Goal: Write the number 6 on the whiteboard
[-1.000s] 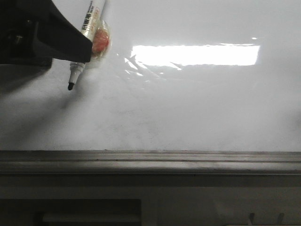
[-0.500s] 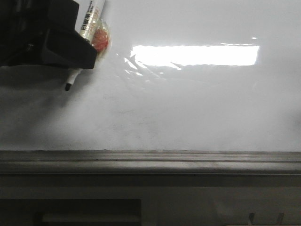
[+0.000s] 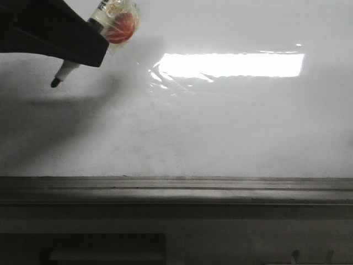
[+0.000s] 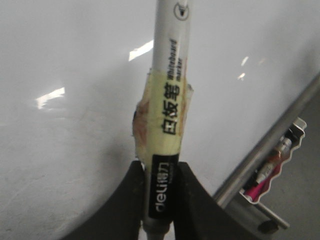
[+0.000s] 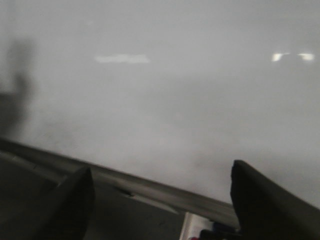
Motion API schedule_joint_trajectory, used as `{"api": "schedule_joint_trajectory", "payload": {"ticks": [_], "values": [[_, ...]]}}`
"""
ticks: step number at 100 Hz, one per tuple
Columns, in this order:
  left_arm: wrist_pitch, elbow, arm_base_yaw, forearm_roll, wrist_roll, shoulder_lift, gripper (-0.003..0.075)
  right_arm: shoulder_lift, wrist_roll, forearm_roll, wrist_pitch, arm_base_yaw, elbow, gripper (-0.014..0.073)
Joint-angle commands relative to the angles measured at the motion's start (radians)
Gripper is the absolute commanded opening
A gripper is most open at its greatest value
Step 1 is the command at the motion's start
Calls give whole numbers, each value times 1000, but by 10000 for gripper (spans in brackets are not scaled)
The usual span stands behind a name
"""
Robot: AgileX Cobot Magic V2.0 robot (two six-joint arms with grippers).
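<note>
One white marker labelled "deli" and "Whiteboard marker" clamped in the left gripper, tip held near the whiteboard, no number 6 seen drawn, right gripper spread apart, empty.

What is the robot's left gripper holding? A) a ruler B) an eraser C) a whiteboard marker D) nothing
C: the left gripper is shut on a whiteboard marker wrapped with yellowish tape, and its dark tip shows over the whiteboard in the front view.
</note>
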State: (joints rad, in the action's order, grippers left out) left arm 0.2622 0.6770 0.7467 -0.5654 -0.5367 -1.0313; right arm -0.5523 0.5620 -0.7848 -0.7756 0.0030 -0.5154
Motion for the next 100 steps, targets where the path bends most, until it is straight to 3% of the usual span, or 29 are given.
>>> {"api": "schedule_joint_trajectory", "payload": {"ticks": [1, 13, 31, 74, 100], "values": [[43, 55, 38, 84, -4, 28, -20, -63, 158, -174, -48, 15, -59, 509], [70, 65, 122, 163, -4, 26, -20, -156, 246, -289, -124, 38, -122, 510], [57, 65, 203, 203, -4, -11, -20, -276, 273, -303, -215, 73, -223, 509], [12, 65, 203, 199, -4, -62, -20, -524, 287, -306, -239, 278, -375, 509], [10, 65, 203, 201, -4, -64, -20, -648, 302, -306, -249, 348, -444, 504]]}}
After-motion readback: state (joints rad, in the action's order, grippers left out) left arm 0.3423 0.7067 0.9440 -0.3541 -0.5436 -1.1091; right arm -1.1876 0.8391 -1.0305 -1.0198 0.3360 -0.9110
